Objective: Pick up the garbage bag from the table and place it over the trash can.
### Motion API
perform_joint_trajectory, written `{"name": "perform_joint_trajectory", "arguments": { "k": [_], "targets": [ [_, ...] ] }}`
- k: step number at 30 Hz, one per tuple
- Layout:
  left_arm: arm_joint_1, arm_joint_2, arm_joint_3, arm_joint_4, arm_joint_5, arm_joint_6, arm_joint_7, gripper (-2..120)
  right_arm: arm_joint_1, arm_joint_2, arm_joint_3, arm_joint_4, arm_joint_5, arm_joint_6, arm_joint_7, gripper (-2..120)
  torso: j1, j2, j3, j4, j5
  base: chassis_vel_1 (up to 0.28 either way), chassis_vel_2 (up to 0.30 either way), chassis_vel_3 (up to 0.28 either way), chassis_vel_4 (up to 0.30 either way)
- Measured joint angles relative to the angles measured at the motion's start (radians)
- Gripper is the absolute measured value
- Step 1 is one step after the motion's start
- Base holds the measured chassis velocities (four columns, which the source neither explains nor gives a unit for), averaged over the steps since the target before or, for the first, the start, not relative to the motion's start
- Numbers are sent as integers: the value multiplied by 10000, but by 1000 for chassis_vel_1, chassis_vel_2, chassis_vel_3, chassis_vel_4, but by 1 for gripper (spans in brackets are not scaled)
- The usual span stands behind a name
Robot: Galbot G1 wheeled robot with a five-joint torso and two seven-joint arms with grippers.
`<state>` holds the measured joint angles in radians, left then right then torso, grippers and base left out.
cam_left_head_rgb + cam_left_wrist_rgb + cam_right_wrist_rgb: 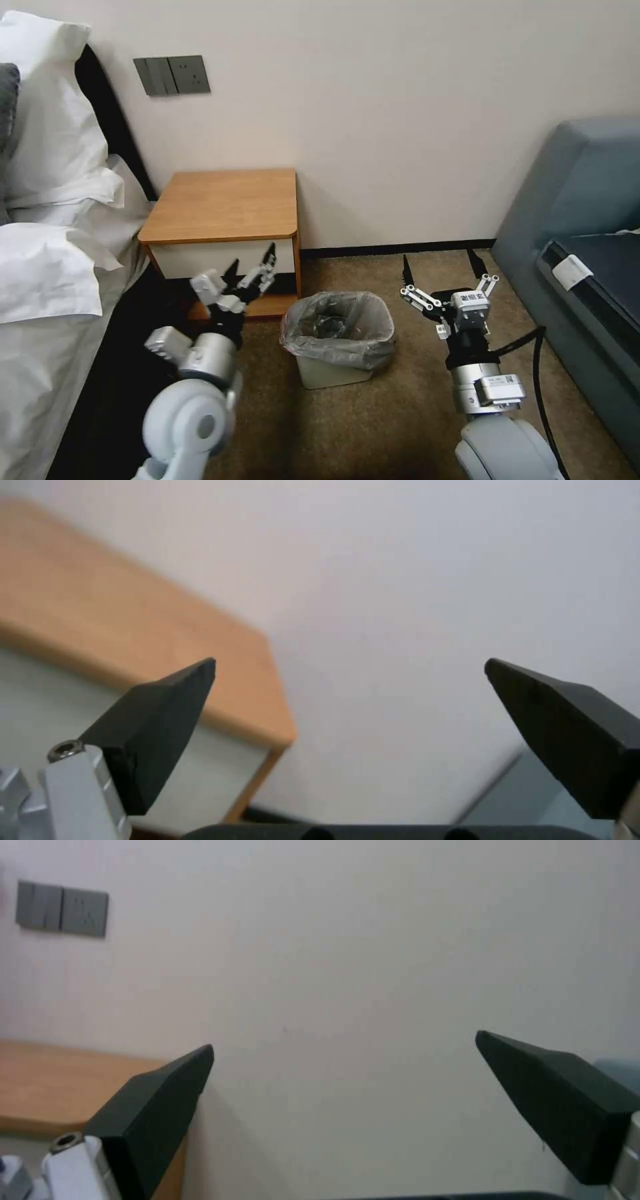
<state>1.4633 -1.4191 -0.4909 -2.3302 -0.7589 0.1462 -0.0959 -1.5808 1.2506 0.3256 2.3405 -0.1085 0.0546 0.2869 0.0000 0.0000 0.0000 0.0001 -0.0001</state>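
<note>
Garbage bag (340, 323) lines the trash can (333, 370): its grey crinkled film is folded out over the rolled rim all the way round and hangs partway down the cream sides, with the bin's lower body bare beneath it. The can stands on the brown carpet (373, 427), just beside the front right corner of the nightstand surface (223, 203), whose orange-brown top carries nothing. That nightstand sits against the wall, between the bed (47, 280) with its white pillows (50, 133) on my left side and a grey-blue sofa (580, 220) on my right.

My left pincer (252, 261) hangs in front of the white drawer front, near the can's left side and apart from the bag; its two black fingers (157, 730) are spread wide with nothing between them. From my left wrist I see those fingertips framing the wall and a corner of the wooden top.

My right pincer (443, 265) is held over the carpet to the right of the can, well apart from it, pointing toward the baseboard. Its fingers (150, 1120) also stand wide open and empty; from my right wrist they frame the plain wall, with an edge of the wooden top on one side and the grey wall switches (61, 910) higher up.

A black cable (540, 380) loops beside my right forearm.
</note>
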Motion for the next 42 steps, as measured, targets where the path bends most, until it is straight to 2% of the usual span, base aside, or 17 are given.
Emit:
{"name": "perform_joint_trajectory", "arguments": {
  "k": [2,5,6,9,10,12,13,16,17,20,21,23,29,42],
  "targets": [
    [84,-34,-216,-220,70,-98,165,100,-99,27,99,128,-3,129,-72,100,1,0,0,-1,0,0,0,0,0],
    [320,-132,-811,-573,738,-603,600,100,-354,55,479,349,-3,551,-313,100,1,0,0,0,0,0,0,0,0],
    [320,-132,-811,-573,738,-603,600,100,-354,55,479,349,-3,551,-313,100,1,0,0,0,0,0,0,0,0],
    [514,-219,-1359,-561,1610,-1381,1039,100,-545,70,900,360,121,1132,-559,100,0,0,0,0,1,0,0,0,0],
    [514,-219,-1359,-561,1610,-1381,1039,100,-545,70,900,360,121,1132,-559,100,0,0,0,0,1,0,0,0,0],
    [669,-322,-1969,-90,2907,-2453,1497,100,-738,75,1315,205,373,1797,-773,100,0,0,0,-1,0,0,0,0,0],
    [669,-322,-1969,-90,2907,-2453,1497,100,-738,75,1315,205,373,1797,-773,100,0,0,0,-1,0,0,0,0,0],
    [1133,-495,-2681,879,4697,-4174,1754,100,-952,101,1995,-409,816,3416,-1121,100,0,0,-1,0,0,0,0,0,0],
    [1133,-495,-2681,879,4697,-4174,1754,100,-952,101,1995,-409,816,3416,-1121,100,0,0,-1,0,0,0,0,0,0],
    [1580,-671,-2903,1776,5893,-5671,1654,100,-981,365,2337,-1274,1007,4824,-1150,100,0,0,0,-1,1,0,0,0,0],
    [1580,-671,-2903,1776,5893,-5671,1654,100,-981,365,2337,-1274,1007,4824,-1150,100,0,0,0,-1,1,0,0,0,0],
    [1849,-752,-2874,2099,6194,-6223,1494,100,-1045,552,2506,-1808,1019,5483,-1181,100,1,0,0,0,2,0,0,0,0],
    [2176,-912,-2754,2429,6461,-6892,1354,100,-1440,861,2696,-2521,997,6415,-1248,100,1,0,0,0,2,0,0,0,0],
    [2195,-920,-2699,2446,6473,-6899,1312,100,-1545,907,2717,-2584,956,6448,-1247,100,1,0,0,-1,1,0,0,0,0]
  ]
}}
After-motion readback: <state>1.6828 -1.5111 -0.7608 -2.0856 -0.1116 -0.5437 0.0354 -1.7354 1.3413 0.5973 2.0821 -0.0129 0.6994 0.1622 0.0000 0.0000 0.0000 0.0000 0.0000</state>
